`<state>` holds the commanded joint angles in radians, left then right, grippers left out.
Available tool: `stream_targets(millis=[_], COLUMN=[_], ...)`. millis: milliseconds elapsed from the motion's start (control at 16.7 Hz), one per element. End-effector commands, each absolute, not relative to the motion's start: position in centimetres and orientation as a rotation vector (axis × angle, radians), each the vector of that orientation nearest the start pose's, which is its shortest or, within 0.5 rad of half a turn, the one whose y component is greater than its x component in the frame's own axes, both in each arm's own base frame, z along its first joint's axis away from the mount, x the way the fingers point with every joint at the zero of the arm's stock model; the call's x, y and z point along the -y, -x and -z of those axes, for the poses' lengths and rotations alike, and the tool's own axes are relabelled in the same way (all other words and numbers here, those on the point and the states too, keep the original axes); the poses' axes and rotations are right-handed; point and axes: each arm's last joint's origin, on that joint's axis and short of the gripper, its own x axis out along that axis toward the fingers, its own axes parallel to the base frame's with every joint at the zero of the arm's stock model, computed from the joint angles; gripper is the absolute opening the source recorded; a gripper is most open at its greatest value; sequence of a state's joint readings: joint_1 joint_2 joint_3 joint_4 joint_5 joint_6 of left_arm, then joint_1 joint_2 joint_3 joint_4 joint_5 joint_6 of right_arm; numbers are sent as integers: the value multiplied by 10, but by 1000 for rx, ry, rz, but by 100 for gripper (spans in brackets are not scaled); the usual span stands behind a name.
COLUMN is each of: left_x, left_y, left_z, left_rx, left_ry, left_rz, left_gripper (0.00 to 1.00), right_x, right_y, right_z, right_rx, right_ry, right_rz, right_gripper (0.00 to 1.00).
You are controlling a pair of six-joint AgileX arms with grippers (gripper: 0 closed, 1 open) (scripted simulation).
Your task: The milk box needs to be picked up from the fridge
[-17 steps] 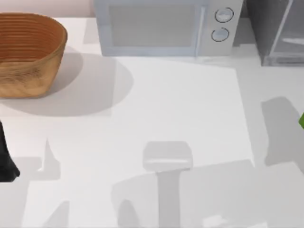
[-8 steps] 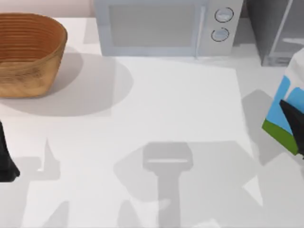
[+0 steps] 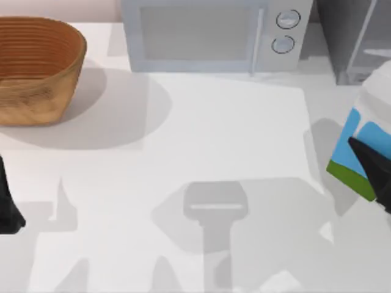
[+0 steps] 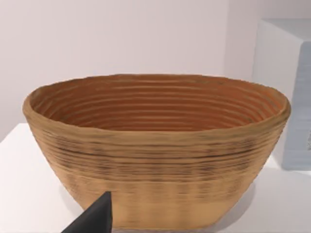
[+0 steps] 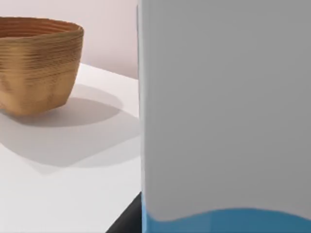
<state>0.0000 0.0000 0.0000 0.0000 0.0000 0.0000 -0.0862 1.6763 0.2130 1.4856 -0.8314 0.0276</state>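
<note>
1. The right gripper [image 3: 374,177] sits at the table's right edge, a dark finger lying across the carton [image 3: 360,137]. It seems to be clamped on the carton, though the far finger is hidden.
2. The carton hangs tilted above the table [image 3: 232,134], casting a shadow on it, just in front of the fridge [image 3: 351,36] at the back right corner.
3. The carton is white on top, with a sky-blue band and a green strip at its base; in the right wrist view it [image 5: 223,107] looms close, white above blue.
4. To its left the tabletop is wide open as far as the basket [image 3: 36,67] at the back left; the microwave [image 3: 214,33] lines the back edge.
5. Compared with half a second ago, the carton has slid slightly leftward, farther in from the right edge.
6. The left gripper [image 3: 7,201] is parked at the left edge, facing the basket [image 4: 155,145]; I cannot tell whether its fingers are apart.
</note>
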Motion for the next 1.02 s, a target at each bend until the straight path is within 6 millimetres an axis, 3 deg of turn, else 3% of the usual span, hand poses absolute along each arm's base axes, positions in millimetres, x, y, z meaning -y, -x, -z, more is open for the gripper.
stream_targets(millis=[300,720,1020], left_x=[1,1,1], left_y=[-106,-106,-106], left_z=[-160,-160,-160], left_rx=[0,0,0], left_ry=[0,0,0], left_rz=[0,0,0], left_gripper=[100,100,100], right_x=[-7,-36,-42], right_y=[-230,-262,-267], right_z=[-124,-93,-90], right_rx=[-2,-10,3], right_ry=[-5,-6,-1], right_rz=[-764,-762,-763], right_gripper=[0,0,0])
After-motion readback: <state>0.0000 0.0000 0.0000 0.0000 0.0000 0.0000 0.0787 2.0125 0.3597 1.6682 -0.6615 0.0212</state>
